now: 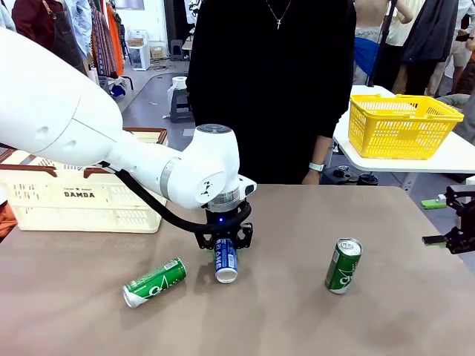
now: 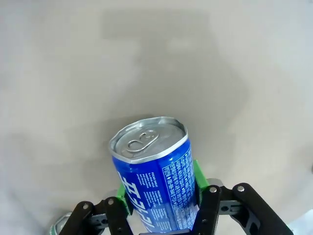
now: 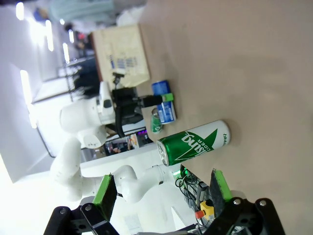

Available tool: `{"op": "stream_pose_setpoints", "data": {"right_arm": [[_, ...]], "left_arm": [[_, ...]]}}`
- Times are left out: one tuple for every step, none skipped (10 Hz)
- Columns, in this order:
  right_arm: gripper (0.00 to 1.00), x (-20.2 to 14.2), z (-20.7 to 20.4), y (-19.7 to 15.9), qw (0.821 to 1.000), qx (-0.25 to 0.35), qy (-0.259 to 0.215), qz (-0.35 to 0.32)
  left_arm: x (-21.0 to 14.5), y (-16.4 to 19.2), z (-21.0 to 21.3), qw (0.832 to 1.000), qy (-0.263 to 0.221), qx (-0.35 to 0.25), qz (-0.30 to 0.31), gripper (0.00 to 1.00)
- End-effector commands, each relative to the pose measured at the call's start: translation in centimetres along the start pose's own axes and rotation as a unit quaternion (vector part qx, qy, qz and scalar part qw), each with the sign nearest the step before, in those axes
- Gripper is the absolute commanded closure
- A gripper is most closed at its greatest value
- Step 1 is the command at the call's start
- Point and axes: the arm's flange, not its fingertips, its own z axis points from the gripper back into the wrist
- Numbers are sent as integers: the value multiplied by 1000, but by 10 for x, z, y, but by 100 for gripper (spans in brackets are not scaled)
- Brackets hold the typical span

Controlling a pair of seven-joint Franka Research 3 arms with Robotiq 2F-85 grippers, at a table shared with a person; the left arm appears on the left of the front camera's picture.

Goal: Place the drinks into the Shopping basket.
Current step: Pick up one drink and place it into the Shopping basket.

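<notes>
Right now left gripper point(image 1: 225, 248) was clamped on the blue can point(image 1: 225, 261) mid-table, pads near its middle. It could pivot or slip on the carry to the Shopping basket point(image 1: 82, 196) at left. Right gripper point(image 3: 161, 188) gaped wide, empty.

The left arm point(image 1: 89, 141) comes in from the left side and reaches toward the middle. Its wrist point(image 1: 215, 182) bends so the left gripper point(image 1: 225, 246) points down. The two black fingers are squeezed tight on the blue can point(image 1: 225, 264), with a green pad point(image 2: 122, 195) pressed on each side. The right gripper point(image 3: 162, 188) sits raised at the right side. Its fingers are spread wide apart and hold nothing.
</notes>
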Motion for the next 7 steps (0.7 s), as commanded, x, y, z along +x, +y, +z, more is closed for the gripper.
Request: {"op": "stream_pose_setpoints", "data": {"right_arm": [[0, -2, 3, 5, 1000, -2, 4, -8], [0, -2, 3, 5, 1000, -2, 4, -8], [0, -2, 3, 5, 1000, -2, 4, -8], [0, -2, 3, 5, 1000, -2, 4, -8], [0, -2, 3, 5, 1000, -2, 4, -8], [0, -2, 3, 5, 1000, -2, 4, -8], [0, -2, 3, 5, 1000, -2, 4, -8]], "left_arm": [[-28, -1, 62, 999, 2, -15, -34, 100], [-44, 2, 105, 997, 7, -23, -67, 100], [-61, 13, 157, 995, -4, -24, -92, 100], [-78, 28, 201, 993, 6, -31, -111, 100], [-98, 45, 233, 991, -2, -31, -129, 100], [-118, 61, 255, 989, -21, -36, -143, 100], [-140, 81, 270, 987, -51, -50, -142, 100]]}}
